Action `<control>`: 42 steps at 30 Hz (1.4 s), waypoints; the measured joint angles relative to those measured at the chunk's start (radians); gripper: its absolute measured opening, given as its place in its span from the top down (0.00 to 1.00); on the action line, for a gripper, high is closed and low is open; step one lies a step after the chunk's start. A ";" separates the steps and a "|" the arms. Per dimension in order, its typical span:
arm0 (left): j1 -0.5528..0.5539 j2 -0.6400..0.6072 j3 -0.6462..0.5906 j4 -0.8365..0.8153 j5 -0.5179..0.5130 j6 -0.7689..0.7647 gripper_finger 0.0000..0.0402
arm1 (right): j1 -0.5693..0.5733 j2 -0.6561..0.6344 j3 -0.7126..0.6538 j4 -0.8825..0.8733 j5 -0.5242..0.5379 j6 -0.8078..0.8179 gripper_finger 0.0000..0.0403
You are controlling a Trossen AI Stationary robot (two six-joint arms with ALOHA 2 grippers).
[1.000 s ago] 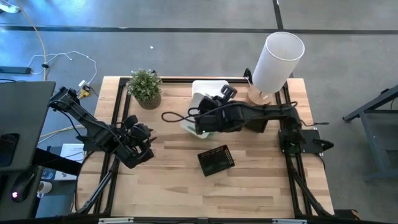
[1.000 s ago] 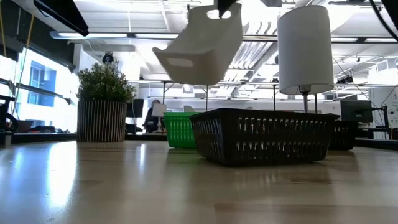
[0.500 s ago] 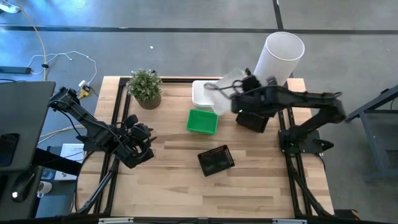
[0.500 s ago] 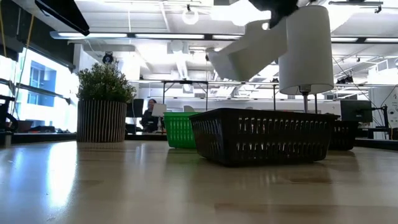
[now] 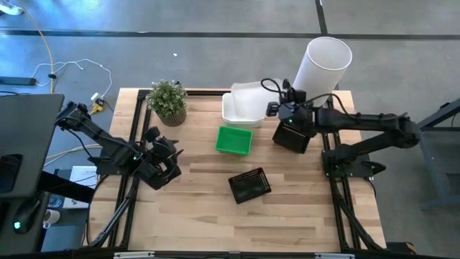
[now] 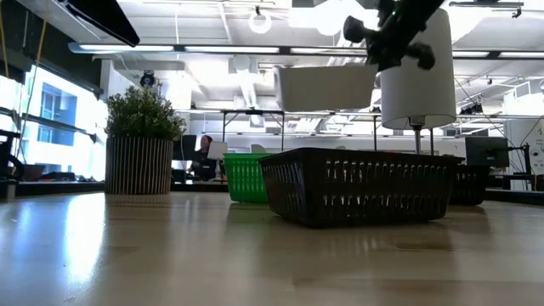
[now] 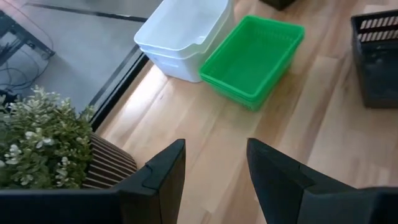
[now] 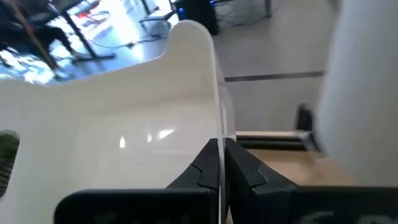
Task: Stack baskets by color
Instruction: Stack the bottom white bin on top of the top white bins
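My right gripper [image 5: 275, 108] is shut on a white basket [image 6: 327, 87] that hangs in the air over another white basket [image 5: 231, 116] standing on the table's far middle. A green basket [image 5: 234, 140] sits just in front of them. One black basket [image 5: 249, 185] stands nearer the table's front, and another black basket [image 5: 291, 137] lies under my right arm. My left gripper [image 5: 164, 164] hovers open at the table's left side, and its fingers [image 7: 163, 174] frame bare wood. My right gripper pinches the white basket's thin end wall [image 8: 217, 134], the end toward the table's right, with one finger inside the basket and one outside. The fingers come from the table's right, slanting a little down. The basket hangs level and clear of the basket below.
A potted plant [image 5: 167, 101] stands at the far left corner and a tall white cylinder [image 5: 320, 66] at the far right. Bare wood lies at the table's near side. A person sits in the room beyond the table.
My right gripper has drawn back toward the table's right edge and come down, rolling as it went. The white basket, tilted and high a second ago, now hangs level and lower over the white basket on the table.
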 joint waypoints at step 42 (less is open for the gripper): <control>0.032 0.000 0.000 0.008 0.019 0.038 0.61 | -0.202 0.244 -0.093 0.324 -0.321 0.113 1.00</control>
